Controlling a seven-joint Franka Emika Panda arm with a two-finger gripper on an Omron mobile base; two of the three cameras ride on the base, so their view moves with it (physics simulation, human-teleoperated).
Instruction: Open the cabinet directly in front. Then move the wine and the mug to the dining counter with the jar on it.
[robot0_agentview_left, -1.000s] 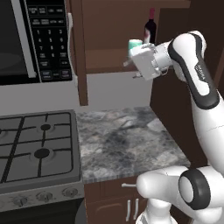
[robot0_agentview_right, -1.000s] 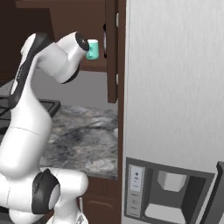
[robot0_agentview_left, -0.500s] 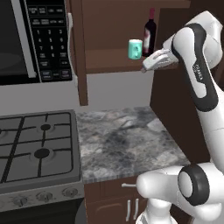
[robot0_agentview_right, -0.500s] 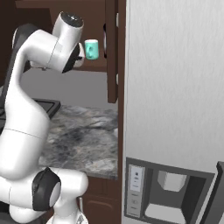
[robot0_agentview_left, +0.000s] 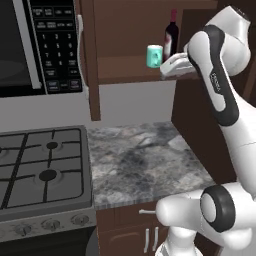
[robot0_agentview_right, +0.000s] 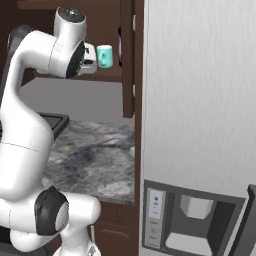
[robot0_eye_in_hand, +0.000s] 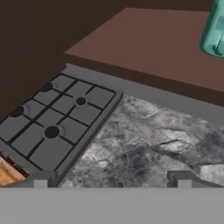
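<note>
Tool: jaws wide, empty, just right of mug on open cabinet shelf, wine behind it; mug likely light, rigid, glazed-slippery, best pinched across its body.

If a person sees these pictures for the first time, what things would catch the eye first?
First comes the big white robot arm, bent up toward the open dark brown wooden wall cabinet. On the cabinet shelf, a small teal mug stands just left of a slim dark wine bottle with a red cap. Below lie a grey marbled stone counter and, at its left, a black gas stove.
</note>
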